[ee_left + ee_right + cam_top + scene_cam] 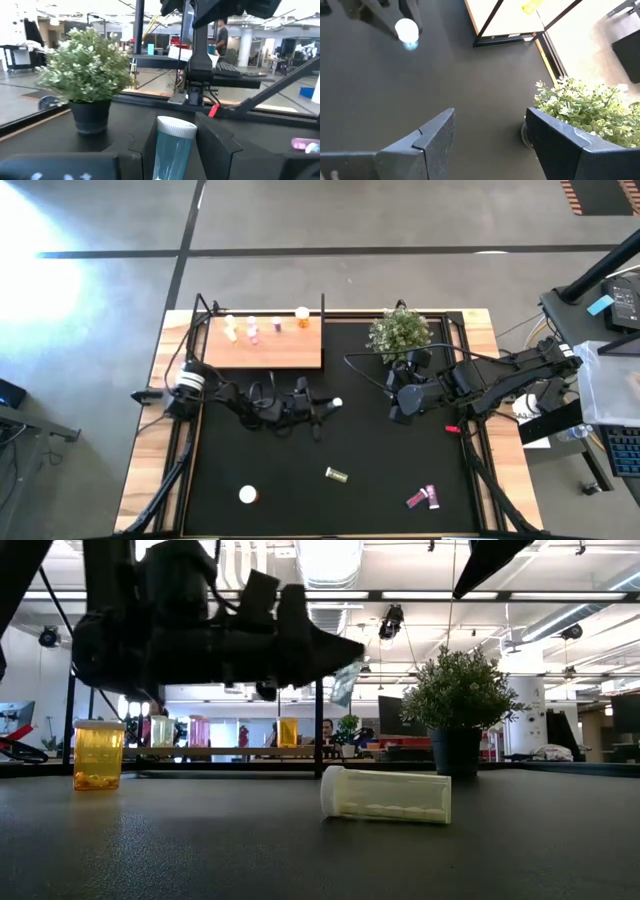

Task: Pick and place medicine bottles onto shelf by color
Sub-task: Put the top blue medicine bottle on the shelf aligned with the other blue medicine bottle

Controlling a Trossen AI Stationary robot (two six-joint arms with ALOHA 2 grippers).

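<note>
I'm holding a blue bottle (172, 147) in my left gripper (328, 407), fingers clamped on its body with the white cap (338, 403) sticking out past the tips. The gripper is hanging over the black mat (380, 450), with the shelf (262, 345) just behind it and off to one side. On that shelf I'm seeing six bottles standing, some in front of others: two yellowish ones (230, 327), two pink ones (252, 330), another pale one (276, 326) and an orange one (302, 314) nearest the gripper's end of the board.

My right gripper (397, 406) is waiting with its fingers apart and nothing between them, just in front of the plant (399, 331); across the mat from it I'm seeing the left gripper's capped bottle.

Other bottles are lying loose on the mat, well in front of both grippers: a yellowish one on its side (336, 474), an orange one with a white cap (247, 495) nearer the left arm's side, and two pink ones (421, 498) close together below the right gripper.
</note>
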